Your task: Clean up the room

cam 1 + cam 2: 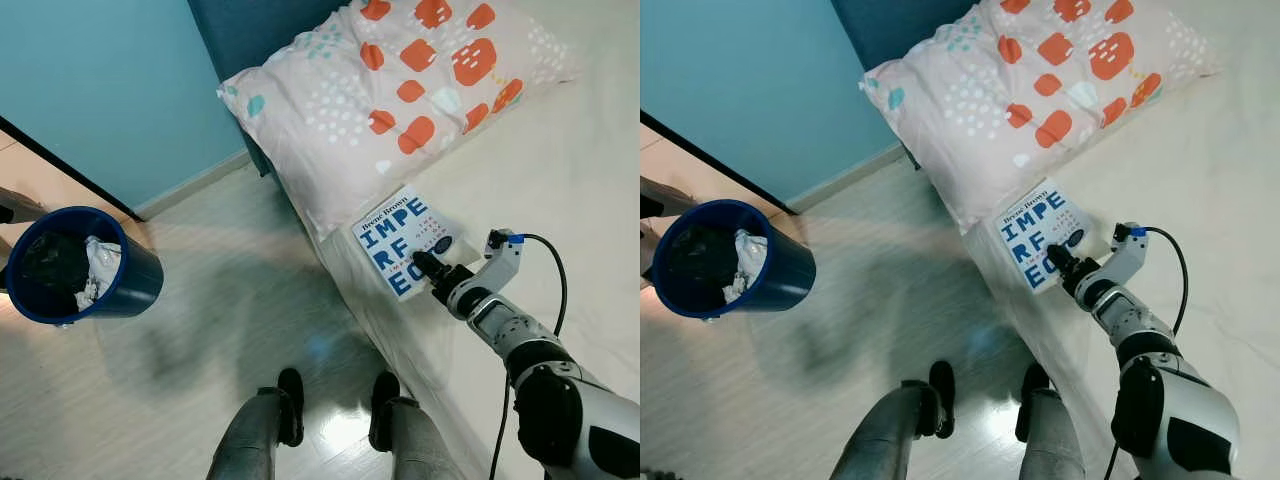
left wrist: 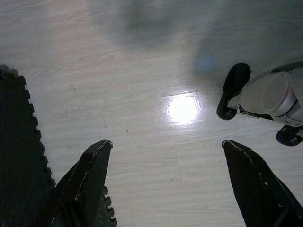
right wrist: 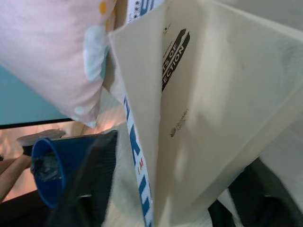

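Reaching across the bed (image 1: 560, 150) with my right hand (image 1: 432, 270), I have its fingers at the lower corner of the book (image 1: 400, 240), which is tilted up off the sheet near the bed's edge, just below the spotted pillow (image 1: 390, 90). My judgement is that the step in hand is taking hold of the book so it can be put away as part of tidying the room. From the head views I see the fingertips on the cover, but I cannot tell whether they are closed on it. The right wrist view helps: one dark finger (image 3: 90, 179) sits on one side of the book's edge and the other on the far side, so the book stands between them; whether they are pressing it yet I still cannot tell.

Next I would need a firm pinch on that corner, then a lift clear of the pillow without letting the cover flop open.

My left hand (image 2: 165, 189) hangs idle over the floor (image 2: 142, 71) with its fingers spread wide and holding nothing; its wrist view also shows my own foot (image 2: 234, 90). The head views add the blue bin (image 1: 80, 265) standing on the floor by the wall, with crumpled rubbish inside, well apart from the bed.
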Motion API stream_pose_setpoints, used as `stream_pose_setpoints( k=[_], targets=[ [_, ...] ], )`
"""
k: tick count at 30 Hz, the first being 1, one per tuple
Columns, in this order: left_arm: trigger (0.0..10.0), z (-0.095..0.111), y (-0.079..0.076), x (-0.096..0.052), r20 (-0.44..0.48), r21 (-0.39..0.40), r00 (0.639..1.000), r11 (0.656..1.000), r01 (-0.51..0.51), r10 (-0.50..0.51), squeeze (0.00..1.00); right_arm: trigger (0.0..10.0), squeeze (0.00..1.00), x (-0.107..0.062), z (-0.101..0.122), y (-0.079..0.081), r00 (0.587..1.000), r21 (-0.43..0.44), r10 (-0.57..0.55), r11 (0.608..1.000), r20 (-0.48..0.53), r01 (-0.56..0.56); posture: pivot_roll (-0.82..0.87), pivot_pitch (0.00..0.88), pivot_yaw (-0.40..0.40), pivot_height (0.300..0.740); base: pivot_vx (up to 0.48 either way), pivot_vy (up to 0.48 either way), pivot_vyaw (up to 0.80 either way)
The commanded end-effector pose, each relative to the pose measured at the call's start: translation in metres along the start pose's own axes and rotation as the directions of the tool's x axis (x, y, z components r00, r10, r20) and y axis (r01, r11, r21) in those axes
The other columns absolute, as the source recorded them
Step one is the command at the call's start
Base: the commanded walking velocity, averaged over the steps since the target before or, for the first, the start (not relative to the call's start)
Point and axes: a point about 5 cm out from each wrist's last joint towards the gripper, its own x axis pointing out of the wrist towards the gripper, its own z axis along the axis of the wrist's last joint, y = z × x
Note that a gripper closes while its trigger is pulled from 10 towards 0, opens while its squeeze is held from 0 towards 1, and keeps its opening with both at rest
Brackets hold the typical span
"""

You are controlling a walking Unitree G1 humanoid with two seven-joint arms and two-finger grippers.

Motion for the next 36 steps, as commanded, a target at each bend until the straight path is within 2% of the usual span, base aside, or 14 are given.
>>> stream_pose_setpoints(
  k=[1, 10, 16, 20, 21, 24, 25, 26, 29, 30, 31, 33, 35, 36],
  targets=[
    [10.0, -0.016, 0.012, -0.011, -0.071, -0.018, 0.996, 0.999, -0.05, 0.049, 0.0, 10.0, 1.0, -0.005, -0.006, -0.011, 0.999, 0.005, -0.045, 0.999, -0.01, 0.045, 0.26, 0.613, 0.112, 0.74, 0.0, 0.0, 0.0],
    [10.0, -0.016, 0.006, 0.001, -0.071, -0.032, 0.997, 0.999, -0.037, 0.034, 0.0, 10.0, 1.0, -0.01, -0.008, -0.021, 0.99, -0.045, -0.132, 0.99, -0.045, 0.13, 0.23, 0.569, 0.102, 0.74, 0.0, 0.0, 0.0],
    [10.0, -0.015, -0.001, 0.014, -0.068, -0.043, 0.997, 0.999, -0.033, 0.03, 0.0, 10.0, 1.0, -0.013, -0.016, -0.025, 0.98, -0.109, -0.15, 0.985, -0.129, 0.136, 0.21, 0.53, 0.087, 0.74, 0.0, 0.0, 0.0],
    [10.0, -0.012, -0.01, 0.03, -0.059, -0.065, 0.998, 0.997, -0.031, 0.027, 0.0, 10.0, 1.0, -0.013, -0.019, -0.026, 0.969, -0.127, -0.171, 0.98, -0.176, 0.15, 0.18, 0.456, 0.06, 0.74, 0.0, 0.0, 0.0],
    [10.0, -0.009, -0.016, 0.039, -0.055, -0.077, 0.998, 0.996, -0.032, 0.028, 0.0, 10.0, 0.95, -0.013, -0.016, -0.027, 0.966, -0.109, -0.197, 0.978, -0.168, 0.18, 0.17, 0.425, 0.051, 0.74, 0.0, 0.0, 0.0],
    [10.0, -0.009, -0.018, 0.042, -0.055, -0.081, 0.998, 0.996, -0.033, 0.028, 0.0, 10.0, 0.95, -0.013, -0.015, -0.027, 0.964, -0.103, -0.21, 0.975, -0.164, 0.195, 0.17, 0.419, 0.049, 0.74, 0.0, 0.0, 0.0],
    [10.0, -0.007, -0.021, 0.046, -0.054, -0.088, 0.998, 0.996, -0.034, 0.029, 0.0, 10.0, 0.87, -0.014, -0.013, -0.03, 0.956, -0.128, -0.244, 0.966, -0.164, 0.225, 0.16, 0.378, 0.039, 0.74, 0.0, 0.0, 0.0],
    [10.0, -0.006, -0.024, 0.051, -0.054, -0.096, 0.998, 0.995, -0.036, 0.031, 0.0, 10.0, 0.7, -0.015, -0.01, -0.032, 0.947, -0.155, -0.279, 0.954, -0.158, 0.256, 0.16, 0.354, 0.033, 0.74, 0.0, 0.0, 0.0],
    [10.0, -0.005, -0.025, 0.054, -0.054, -0.102, 0.998, 0.994, -0.039, 0.034, 0.0, 10.0, 0.7, -0.016, -0.007, -0.034, 0.94, -0.178, -0.308, 0.943, -0.146, 0.282, 0.16, 0.345, 0.032, 0.74, 0.0, 0.0, 0.0],
    [10.0, -0.004, -0.027, 0.057, -0.055, -0.109, 0.998, 0.993, -0.044, 0.038, 0.0, 10.0, 0.59, -0.017, 0.001, -0.036, 0.932, -0.202, -0.345, 0.926, -0.112, 0.318, 0.16, 0.316, 0.026, 0.74, 0.0, 0.0, 0.0],
    [10.0, -0.004, -0.027, 0.057, -0.055, -0.109, 0.998, 0.993, -0.044, 0.038, 0.0, 10.0, 0.59, -0.017, 0.001, -0.036, 0.932, -0.202, -0.345, 0.926, -0.112, 0.318, 0.16, 0.316, 0.026, 0.74, 0.0, 0.0, 0.0],
    [10.0, -0.001, -0.033, 0.066, -0.062, -0.13, 0.997, 0.99, -0.058, 0.05, 0.0, 10.0, 0.31, -0.012, 0.016, -0.027, 0.935, -0.21, -0.352, 0.918, -0.035, 0.337, 0.13, 0.228, 0.009, 0.74, 0.0, 0.0, 0.0],
    [10.0, -0.001, -0.033, 0.066, -0.062, -0.13, 0.997, 0.99, -0.058, 0.05, 0.0, 10.0, 0.31, -0.012, 0.016, -0.027, 0.935, -0.21, -0.352, 0.918, -0.035, 0.337, 0.13, 0.228, 0.009, 0.74, 0.0, 0.0, 0.0],
    [10.0, -0.001, -0.035, 0.068, -0.065, -0.142, 0.997, 0.988, -0.061, 0.053, 0.0, 10.0, 0.15, -0.007, 0.017, -0.02, 0.947, -0.214, -0.32, 0.927, -0.032, 0.307, 0.13, 0.228, 0.009, 0.74, 0.0, 0.0, 0.0]
  ],
)
